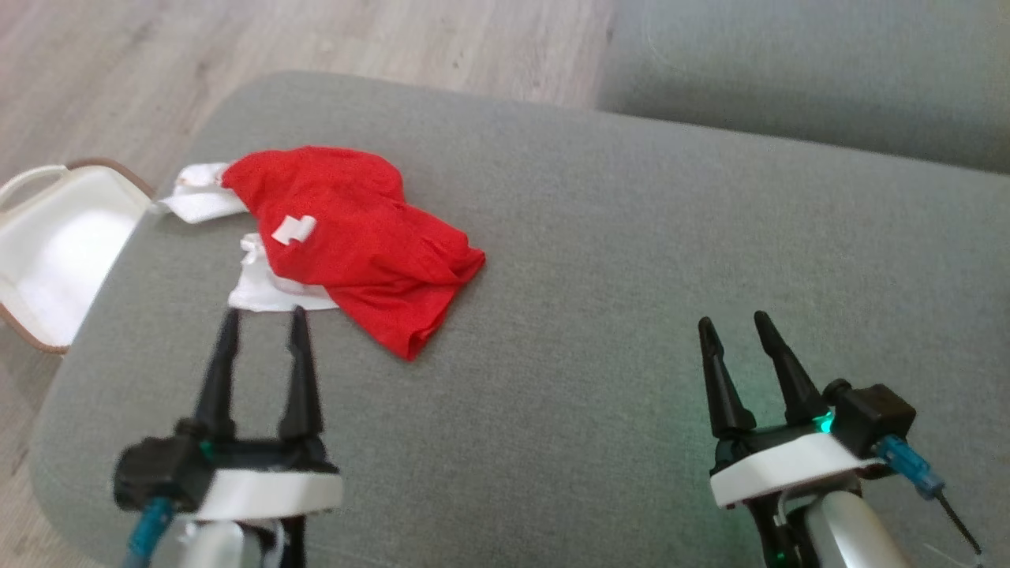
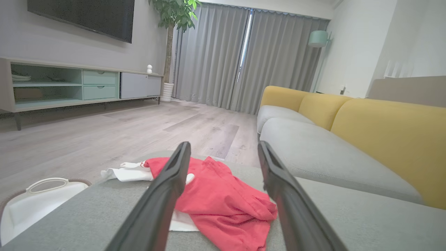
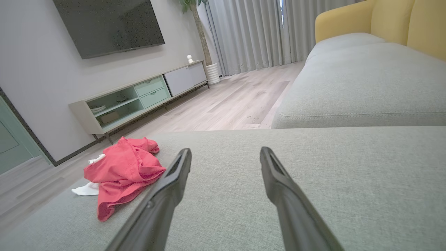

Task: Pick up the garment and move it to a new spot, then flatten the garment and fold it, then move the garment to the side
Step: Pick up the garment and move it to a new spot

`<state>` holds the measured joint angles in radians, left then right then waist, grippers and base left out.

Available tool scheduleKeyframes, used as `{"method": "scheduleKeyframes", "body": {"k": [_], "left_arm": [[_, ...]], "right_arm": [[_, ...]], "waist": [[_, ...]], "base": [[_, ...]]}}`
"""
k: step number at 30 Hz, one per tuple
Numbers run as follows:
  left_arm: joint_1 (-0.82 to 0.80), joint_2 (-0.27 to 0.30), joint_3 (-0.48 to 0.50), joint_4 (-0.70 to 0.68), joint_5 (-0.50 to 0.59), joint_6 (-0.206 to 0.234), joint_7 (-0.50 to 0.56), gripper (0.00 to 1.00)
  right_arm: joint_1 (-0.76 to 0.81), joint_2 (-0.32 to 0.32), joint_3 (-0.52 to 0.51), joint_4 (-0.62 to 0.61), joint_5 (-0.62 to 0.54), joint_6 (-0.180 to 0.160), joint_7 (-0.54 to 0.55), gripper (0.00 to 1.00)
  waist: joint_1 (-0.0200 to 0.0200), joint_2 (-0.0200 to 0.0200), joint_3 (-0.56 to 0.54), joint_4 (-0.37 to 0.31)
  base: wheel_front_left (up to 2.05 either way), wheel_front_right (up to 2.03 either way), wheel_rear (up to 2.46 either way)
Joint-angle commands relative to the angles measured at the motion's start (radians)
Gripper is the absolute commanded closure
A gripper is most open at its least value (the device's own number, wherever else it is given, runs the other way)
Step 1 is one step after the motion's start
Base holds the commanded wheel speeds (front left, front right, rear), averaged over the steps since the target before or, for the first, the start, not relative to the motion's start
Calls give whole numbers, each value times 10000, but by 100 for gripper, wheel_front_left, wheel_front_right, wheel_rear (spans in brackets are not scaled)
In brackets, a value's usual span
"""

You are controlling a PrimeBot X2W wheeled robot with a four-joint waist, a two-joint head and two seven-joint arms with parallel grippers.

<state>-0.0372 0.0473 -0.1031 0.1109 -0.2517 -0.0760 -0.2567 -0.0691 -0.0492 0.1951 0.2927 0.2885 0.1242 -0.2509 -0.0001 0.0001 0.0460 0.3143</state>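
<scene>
A crumpled red garment (image 1: pixel 355 237) with white parts and a small white label lies on the left part of a grey cushioned seat (image 1: pixel 600 260). The left wrist view has the garment (image 2: pixel 219 202) just ahead, between and beyond the fingers. From the right wrist it lies off to the left as a red heap (image 3: pixel 122 170). My left gripper (image 1: pixel 262 318) is open, its tips just short of the garment's white near edge. Over bare cushion to the right, my right gripper (image 1: pixel 734 322) is open with nothing between its fingers.
A white basket (image 1: pixel 55 244) with a handle stands on the wooden floor off the seat's left edge. A second grey cushion (image 1: pixel 813 63) adjoins the far right. A yellow-backed sofa (image 2: pixel 383 132), a TV cabinet (image 2: pixel 69 87) and curtains stand beyond.
</scene>
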Motion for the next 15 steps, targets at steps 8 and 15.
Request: {"method": "scheduleKeyframes", "body": {"k": [8,15], "left_arm": [[-2490,1192,937,433,504,-425,4,0],[-5014,3103,-582,2660,-501,-539,2073,0]], "right_arm": [[-897,-11,-274,-723,-509,65,-109,0],[-1423,-11,-771,-1152,-794,65,-109,0]], "waist": [[1,-1,1417,-629],[1,-1,2467,-1095]], "base": [[0,0,0],[0,0,0]]}}
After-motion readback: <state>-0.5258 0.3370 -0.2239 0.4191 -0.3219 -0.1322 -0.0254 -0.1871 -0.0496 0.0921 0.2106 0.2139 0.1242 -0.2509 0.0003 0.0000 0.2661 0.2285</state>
